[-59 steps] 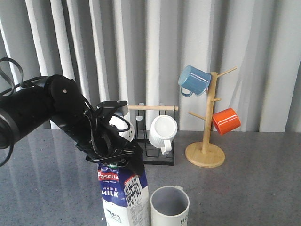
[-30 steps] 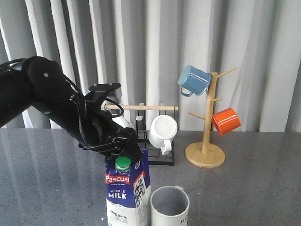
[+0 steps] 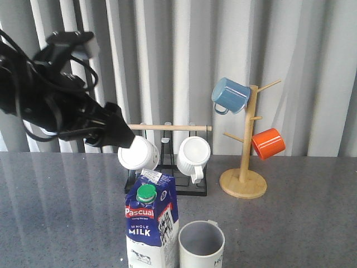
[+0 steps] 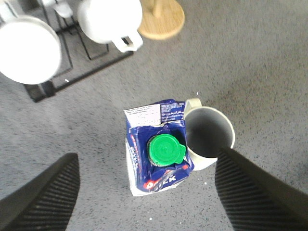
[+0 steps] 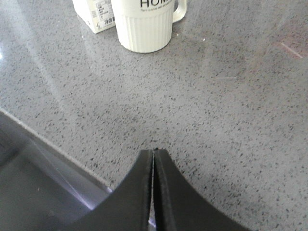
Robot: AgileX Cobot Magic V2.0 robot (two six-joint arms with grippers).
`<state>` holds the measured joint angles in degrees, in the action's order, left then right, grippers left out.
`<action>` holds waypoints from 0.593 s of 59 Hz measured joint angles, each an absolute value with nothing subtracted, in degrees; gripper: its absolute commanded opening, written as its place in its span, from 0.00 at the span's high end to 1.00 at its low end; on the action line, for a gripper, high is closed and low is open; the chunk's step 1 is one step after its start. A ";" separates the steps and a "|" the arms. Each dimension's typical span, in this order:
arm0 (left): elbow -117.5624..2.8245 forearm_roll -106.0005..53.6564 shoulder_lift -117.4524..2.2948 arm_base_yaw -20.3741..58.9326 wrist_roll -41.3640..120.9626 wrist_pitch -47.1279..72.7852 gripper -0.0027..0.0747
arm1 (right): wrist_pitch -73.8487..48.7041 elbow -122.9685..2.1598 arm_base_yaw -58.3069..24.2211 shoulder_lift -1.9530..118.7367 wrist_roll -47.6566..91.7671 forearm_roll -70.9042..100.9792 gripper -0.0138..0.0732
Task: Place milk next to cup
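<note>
The milk (image 3: 149,223), a blue-and-white carton with a green cap, stands upright at the table's front, touching or nearly touching the left side of the cup (image 3: 201,243). The cup is an off-white smooth mug with a grey inside. My left gripper (image 4: 147,155) hangs high above the carton, open, with nothing between its fingers (image 4: 45,192). In the front view the left arm (image 3: 67,111) is raised at the upper left. In the right wrist view my right gripper (image 5: 154,153) is shut and empty, low over the table near its edge, with the cup (image 5: 144,26) and the milk (image 5: 96,14) beyond it.
A black rack (image 3: 181,187) with a wooden bar holds two plain white mugs (image 3: 137,153) (image 3: 193,155) behind the carton. A wooden mug tree (image 3: 244,181) at the back right carries a blue mug (image 3: 230,95) and an orange mug (image 3: 268,143). Grey curtains close the back.
My left gripper let go of the milk's top and rose up and to the left. The carton stays standing beside the cup.
</note>
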<state>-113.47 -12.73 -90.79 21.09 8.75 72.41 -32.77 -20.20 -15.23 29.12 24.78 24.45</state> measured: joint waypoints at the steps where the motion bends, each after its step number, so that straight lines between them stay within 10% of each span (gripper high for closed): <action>1: -113.47 -12.42 -90.22 21.09 8.51 72.53 0.31 | -32.51 -20.20 -15.23 29.12 24.78 24.45 0.85; 23: -112.02 -1.34 -75.61 21.09 6.91 73.10 0.96 | -19.11 -20.20 -15.23 29.12 20.05 24.62 0.84; 35: -101.05 4.70 -62.88 21.09 5.15 73.10 0.98 | -18.18 -20.20 -15.23 29.12 19.47 24.68 0.84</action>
